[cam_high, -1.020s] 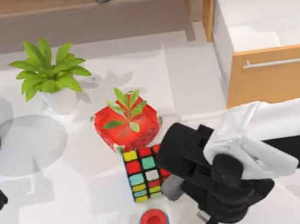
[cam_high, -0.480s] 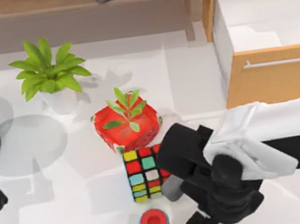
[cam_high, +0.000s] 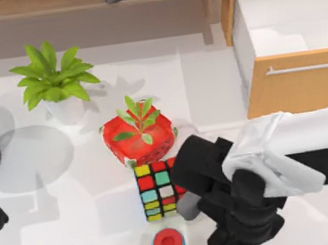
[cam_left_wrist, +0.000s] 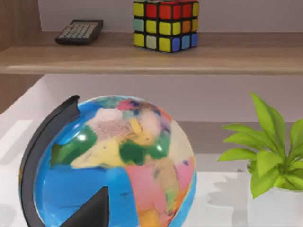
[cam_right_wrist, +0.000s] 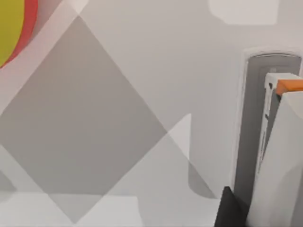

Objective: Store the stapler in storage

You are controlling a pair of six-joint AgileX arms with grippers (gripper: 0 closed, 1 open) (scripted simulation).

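Right gripper (cam_high: 231, 243) low over stapler (cam_right_wrist: 265, 142), right of cube (cam_high: 159, 189); jaws' state unclear. Off-centre closing could skid it away from drawer (cam_high: 298, 83).

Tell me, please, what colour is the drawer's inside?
White, framed by a light-brown wooden front; the drawer shows best in the top view.

The pale white worktop (cam_right_wrist: 118, 71) carries large grey angular shadows. A slim pale-grey stapler (cam_right_wrist: 265, 142) with a small orange piece at one end stands close to the camera at one edge. A dark fingertip (cam_right_wrist: 227, 210) sits just beside it. A red and yellow round object (cam_right_wrist: 19, 23) shows at a corner.
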